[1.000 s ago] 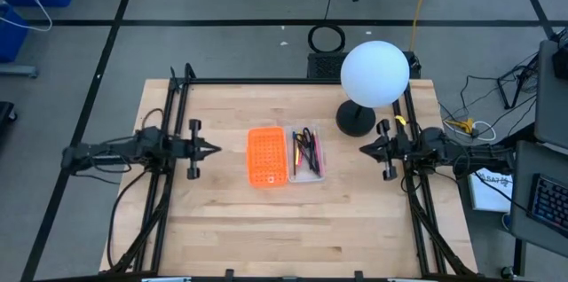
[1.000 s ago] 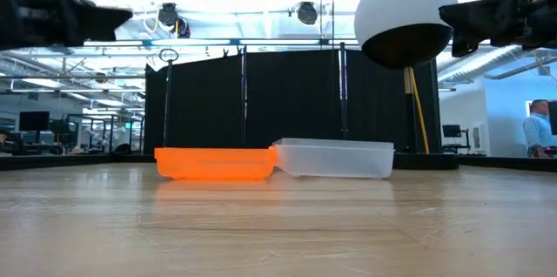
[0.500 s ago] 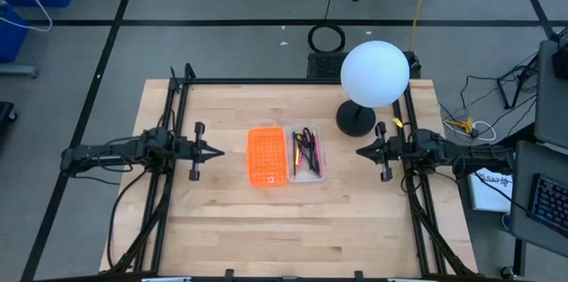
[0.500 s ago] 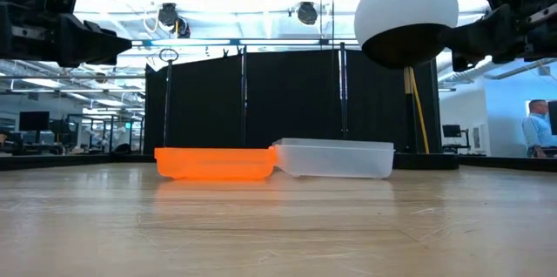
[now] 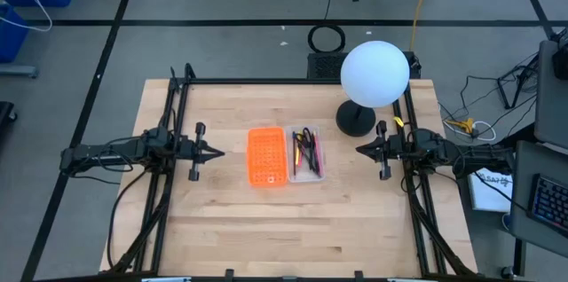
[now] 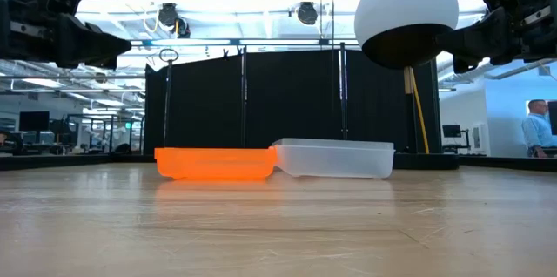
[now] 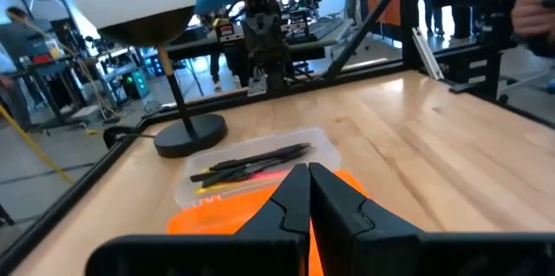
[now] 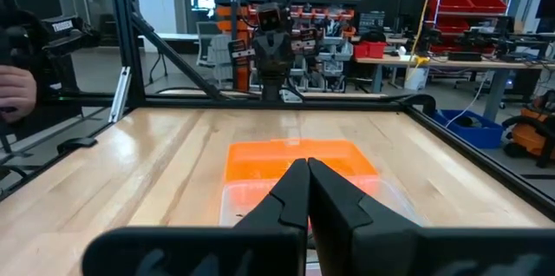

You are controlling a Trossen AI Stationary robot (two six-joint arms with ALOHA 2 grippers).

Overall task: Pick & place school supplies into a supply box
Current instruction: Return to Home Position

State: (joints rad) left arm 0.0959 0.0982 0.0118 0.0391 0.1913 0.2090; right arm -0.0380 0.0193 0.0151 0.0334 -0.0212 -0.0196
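**Supplies Boxed, Arms Parked at the Sides**

Black, yellow and red pens and pencils [image 5: 306,152] lie together in the clear half of the open supply box [image 5: 266,156] at mid-table. The left gripper [image 5: 216,151] and right gripper [image 5: 359,150] hang at opposite sides, well apart from the box, each with fingers pressed together and empty. Packing looks finished; only parking the arms seems left.

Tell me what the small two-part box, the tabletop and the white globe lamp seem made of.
Clear rectangular box half: likely frosted translucent plastic, by its milky see-through wall. Orange box half: likely moulded plastic, grid-textured. Pale tabletop: matte wood, showing plank seams and grain. White globe lamp: smooth matte shade, glass or plastic, cannot tell.
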